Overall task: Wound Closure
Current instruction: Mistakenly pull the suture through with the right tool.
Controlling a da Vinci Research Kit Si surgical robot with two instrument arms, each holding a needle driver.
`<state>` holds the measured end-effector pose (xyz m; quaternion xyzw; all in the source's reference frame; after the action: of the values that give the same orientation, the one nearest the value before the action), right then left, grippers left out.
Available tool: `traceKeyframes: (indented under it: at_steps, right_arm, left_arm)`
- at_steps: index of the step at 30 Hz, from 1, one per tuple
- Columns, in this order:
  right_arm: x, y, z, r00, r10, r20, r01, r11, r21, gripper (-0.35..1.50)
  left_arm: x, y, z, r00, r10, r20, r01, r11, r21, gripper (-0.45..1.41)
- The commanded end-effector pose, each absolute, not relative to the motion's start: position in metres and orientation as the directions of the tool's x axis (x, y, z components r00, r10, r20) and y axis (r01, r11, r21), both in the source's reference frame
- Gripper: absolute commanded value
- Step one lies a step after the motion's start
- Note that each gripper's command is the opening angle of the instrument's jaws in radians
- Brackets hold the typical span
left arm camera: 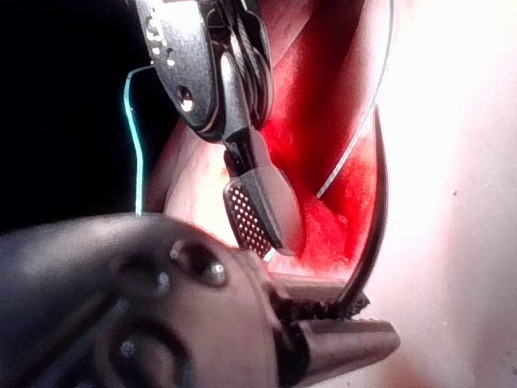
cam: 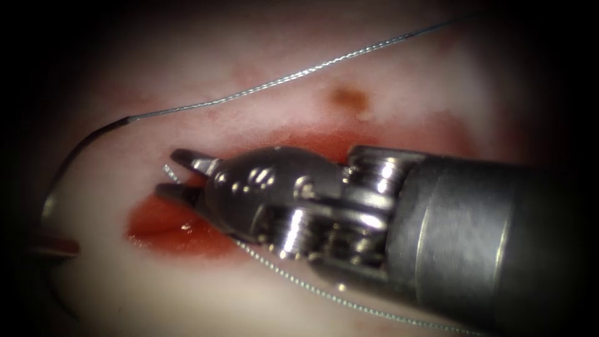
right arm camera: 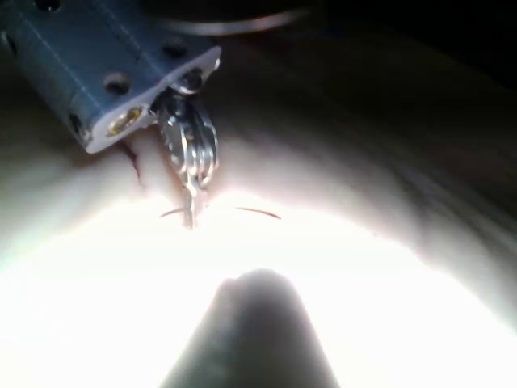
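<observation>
Plainly, from the endoscope I count one right tool (cam: pixel 168 170), its fingers released and empty, hovering over the one cut (cam: pixel 165 228) and its red fluid (cam: pixel 187 240) in the tissue (cam: pixel 187 293). Two runs of thread (cam: pixel 299 73) show, one above the tool and one passing beneath it. These open fingers could snag or nick the lower run. One needle (cam: pixel 68 159) curves left of the cut, seemingly clear of the tissue. Along my left wrist, one left tool (left arm camera: pixel 376 318) has its fingers clenched on the needle, well away from its thread end. That narrow grip could let it swivel. Along my right wrist, I cannot tell thread from needle over the tissue.
</observation>
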<state>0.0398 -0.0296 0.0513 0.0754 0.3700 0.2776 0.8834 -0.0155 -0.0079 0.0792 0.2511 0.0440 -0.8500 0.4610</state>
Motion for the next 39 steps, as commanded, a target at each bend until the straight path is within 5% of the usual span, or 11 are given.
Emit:
traceKeyframes:
  at_steps: [1, 14, 39]
  right_arm:
    - [0.0412, -0.0286, 0.0507, 0.564, 0.552, -0.614, -0.440, 0.830, 0.341, 0.27]
    - [0.0413, -0.0286, 0.0506, 0.564, 0.553, -0.613, -0.440, 0.830, 0.343, -0.35]
    - [0.0406, -0.0234, 0.0488, 0.486, 0.573, -0.660, -0.451, 0.811, 0.372, -0.35]
  left_arm:
    - [-0.0158, -0.0067, 0.0790, -0.448, -0.764, -0.463, 0.805, -0.571, 0.163, -0.45]
    - [-0.0158, -0.0068, 0.0790, -0.448, -0.764, -0.465, 0.805, -0.570, 0.161, -0.45]
    - [-0.0159, -0.0069, 0.0790, -0.442, -0.764, -0.470, 0.809, -0.566, 0.159, -0.45]
